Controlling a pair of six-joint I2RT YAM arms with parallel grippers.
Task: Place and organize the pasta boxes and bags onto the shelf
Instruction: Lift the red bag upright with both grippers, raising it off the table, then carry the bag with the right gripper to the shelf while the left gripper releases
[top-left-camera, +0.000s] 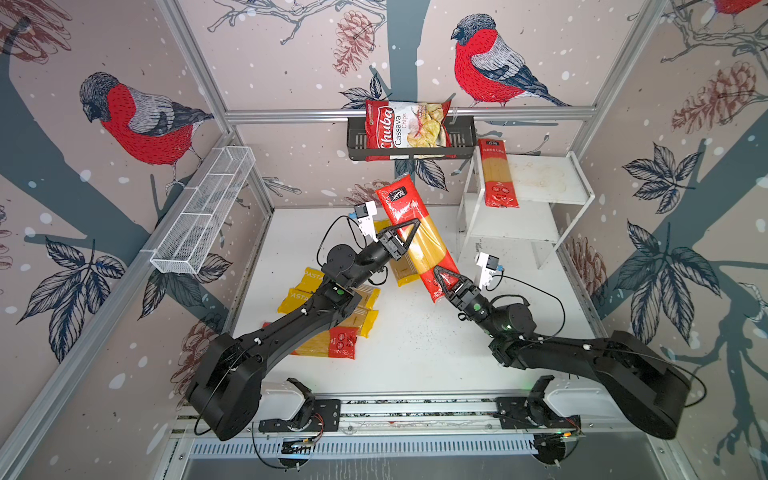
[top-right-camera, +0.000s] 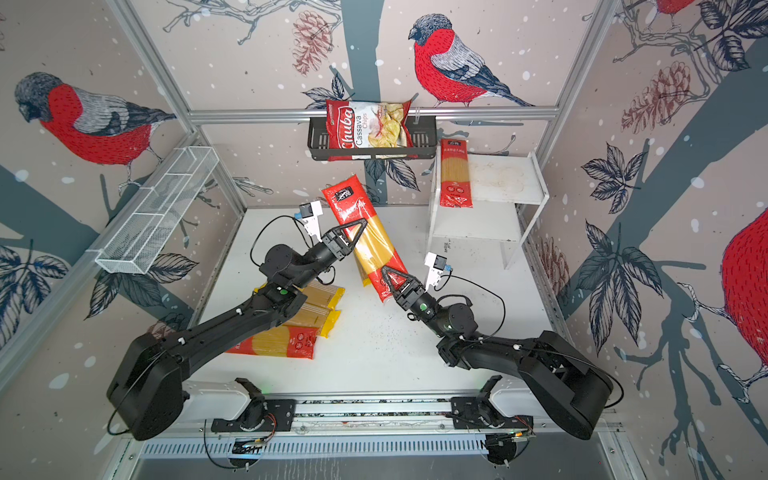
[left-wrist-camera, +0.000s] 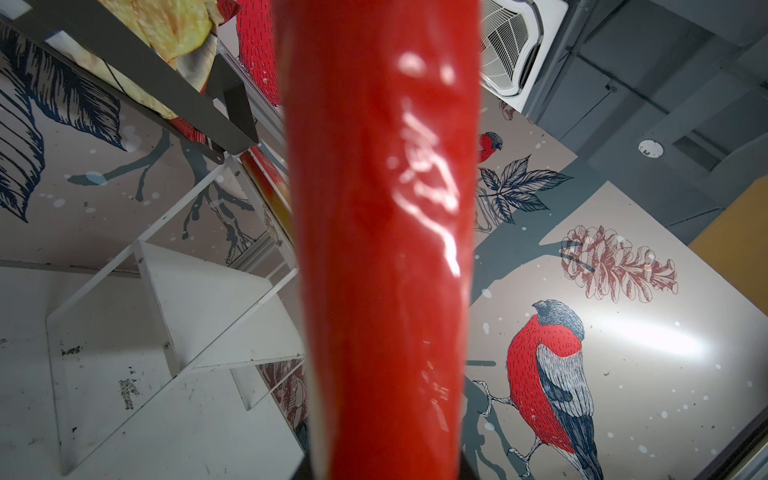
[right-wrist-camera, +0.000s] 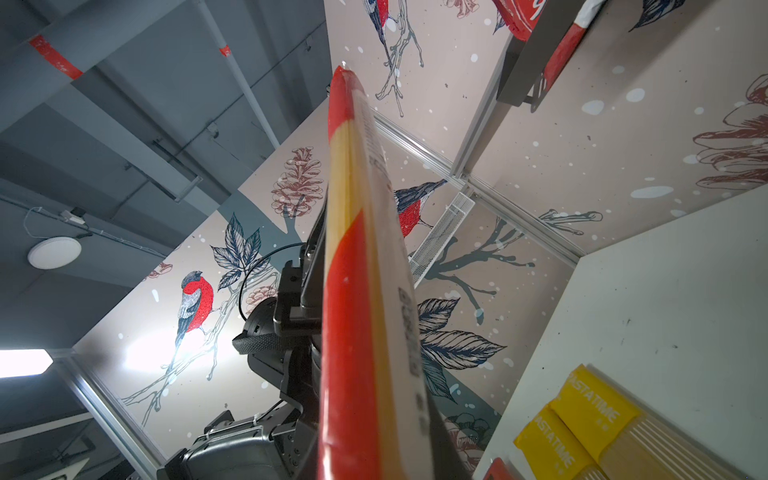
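Observation:
A red-ended pasta pack (top-left-camera: 417, 237) hangs tilted above the table in both top views. My left gripper (top-left-camera: 413, 228) is shut where its upper red end meets the clear middle, and my right gripper (top-left-camera: 439, 275) is shut on its lower red end. The same pack (left-wrist-camera: 382, 249) fills the left wrist view, and its edge (right-wrist-camera: 361, 291) runs through the right wrist view. The white two-tier shelf (top-left-camera: 540, 178) stands at the back right with one red-ended pack (top-left-camera: 496, 174) lying on its top board. Yellow-ended packs (top-left-camera: 309, 280) and another red-ended pack (top-left-camera: 338, 343) lie on the table, partly hidden under my left arm.
A black wall basket (top-left-camera: 463, 139) holds a Chuba chips bag (top-left-camera: 409, 124) just left of the shelf top. A long white wire-mesh basket (top-left-camera: 208, 208) hangs on the left wall. One yellow-ended pack (top-left-camera: 401, 272) lies beneath the held pack.

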